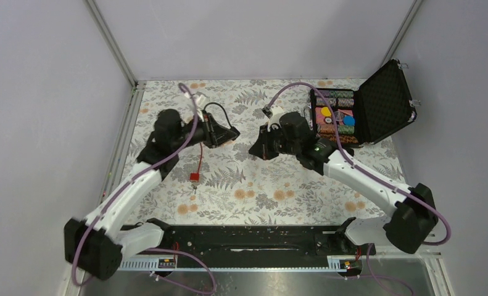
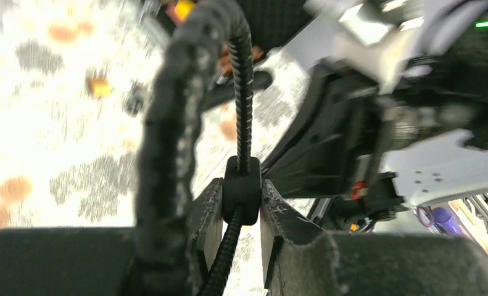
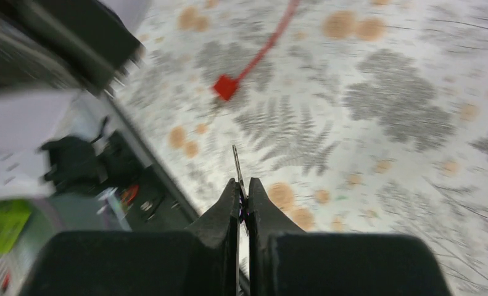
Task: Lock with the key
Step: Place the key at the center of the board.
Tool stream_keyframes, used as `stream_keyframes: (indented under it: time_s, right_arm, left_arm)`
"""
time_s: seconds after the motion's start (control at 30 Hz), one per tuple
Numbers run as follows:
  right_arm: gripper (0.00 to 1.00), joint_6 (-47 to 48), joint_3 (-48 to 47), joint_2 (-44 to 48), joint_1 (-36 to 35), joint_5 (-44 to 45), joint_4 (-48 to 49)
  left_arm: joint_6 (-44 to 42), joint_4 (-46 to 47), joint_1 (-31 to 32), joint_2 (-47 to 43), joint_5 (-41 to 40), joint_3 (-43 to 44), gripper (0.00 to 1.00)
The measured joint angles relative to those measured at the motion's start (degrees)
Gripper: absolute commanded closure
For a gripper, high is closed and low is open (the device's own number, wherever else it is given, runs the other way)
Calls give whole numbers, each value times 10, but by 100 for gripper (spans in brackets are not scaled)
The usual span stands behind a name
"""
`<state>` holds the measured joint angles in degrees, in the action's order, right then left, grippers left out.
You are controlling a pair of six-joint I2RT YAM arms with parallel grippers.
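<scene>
A table spread with a pale cloth (image 1: 272, 197) printed with grey ferns and orange blossoms sits between plain grey walls. On it lies a small red square block (image 1: 194, 177) on a thin red wire (image 1: 200, 157); every place below is given from that red block.

The left gripper (image 2: 241, 185) is beyond the red block, towards the back wall and a little to the right. Its jaws are only narrowly apart, clamped on a small rounded black block (image 2: 242, 206). A ribbed black cable (image 2: 243, 92) passes through the black block and loops thickly, out of focus, close to the lens.

The right gripper (image 3: 242, 185) is to the right of the red block and slightly farther back, facing the left gripper across a small gap. Its fingers (image 3: 261, 209) are pressed together on the key (image 3: 235, 163), a thin silvery-grey metal blade seen edge-on. The key stands out straight past the fingertips as a narrow sliver, raised off the cloth, and the rest of it is hidden in the pinch. In the right wrist view the red block lies well beyond the key's tip and apart from it.

Far right of the red block, near the back corner, stands an open black case (image 1: 386, 98) with rows of coloured discs in its tray
</scene>
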<state>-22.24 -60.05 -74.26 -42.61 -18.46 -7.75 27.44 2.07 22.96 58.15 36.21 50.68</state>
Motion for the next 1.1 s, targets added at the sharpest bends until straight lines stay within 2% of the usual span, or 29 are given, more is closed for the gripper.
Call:
stream_keyframes:
  time_s: [0.07,0.2,0.4,0.53,0.67,0.77,0.97,1.1]
  right_arm:
    - [100,-4,-2,-26,5,59,-5]
    - [100,-7,-18,-87,18,123,-9]
    - [100,4,-57,-196,27,159,21]
    - [100,7,-58,-256,28,161,38]
    - [99,7,-64,-296,29,163,39]
    - [93,7,-68,-311,29,165,40]
    - [87,0,-78,-335,29,165,46]
    - [79,-11,-78,-342,31,164,46]
  left_arm:
    - [-2,-15,0,64,-5,0,100]
    - [3,-44,0,190,-10,0,100]
    - [28,-40,3,342,-4,27,100]
    - [37,-27,11,422,-6,61,94]
    - [44,-24,19,461,-14,71,87]
    - [46,-24,23,471,-22,71,79]
    - [53,-28,23,478,-51,71,52]
    - [57,-29,23,476,-67,71,46]
